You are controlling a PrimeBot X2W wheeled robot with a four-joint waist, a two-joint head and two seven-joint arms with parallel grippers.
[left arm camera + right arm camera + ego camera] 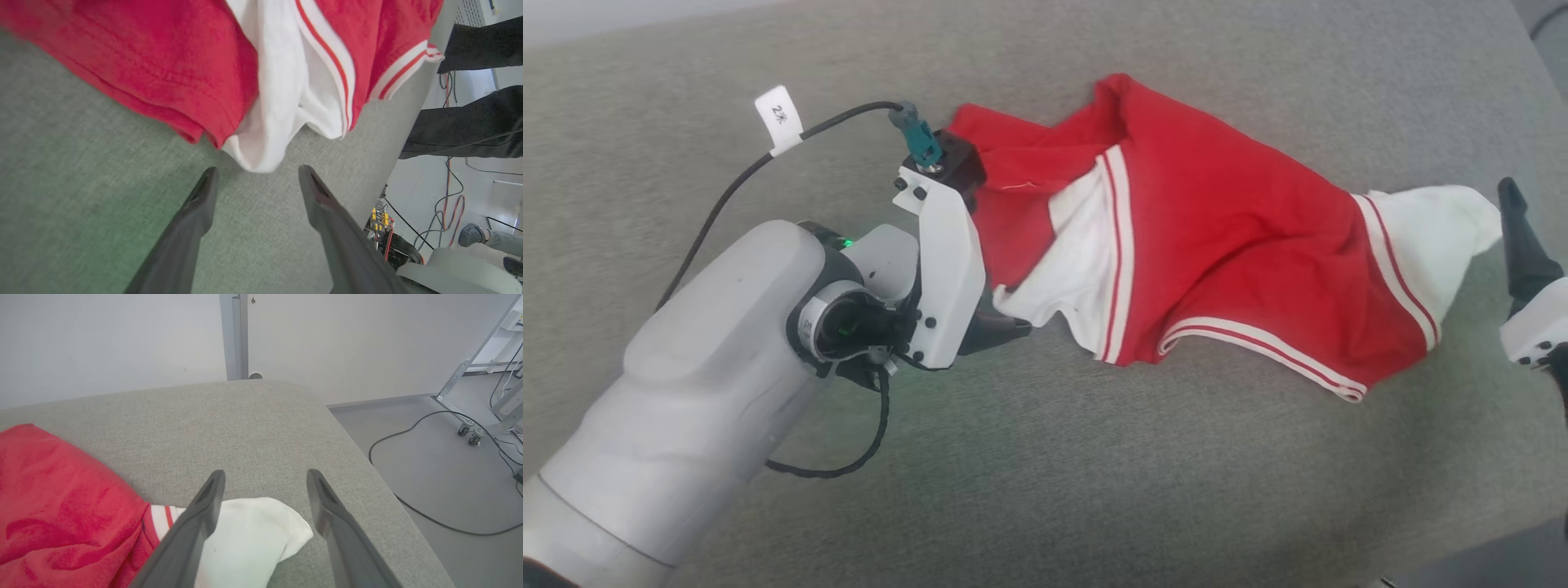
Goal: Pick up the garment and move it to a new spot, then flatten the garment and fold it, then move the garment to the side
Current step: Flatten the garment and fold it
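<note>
head view: the soft red short-sleeved shirt with white sleeves (1217, 245) lies crumpled across the grey fabric-covered bench (1094, 490), reaching toward its right edge. 
left wrist view: the left pincer (255, 171) is spread and empty, with a white sleeve fold just beyond its tips. 
right wrist view: the right pincer (265, 477) is released, over the other sleeve.

This looks like a robotics lab or test room, not a home. The padded grey fabric surface (253, 428) stands against a bare pale wall (114, 339) on a plain grey floor (429, 469). A loose black cable (370, 454) trails past a metal frame on castors (466, 375). Tangled wires (448, 192) and an exposed circuit board (378, 214) lie near a person's dark trouser legs (470, 134).
</note>
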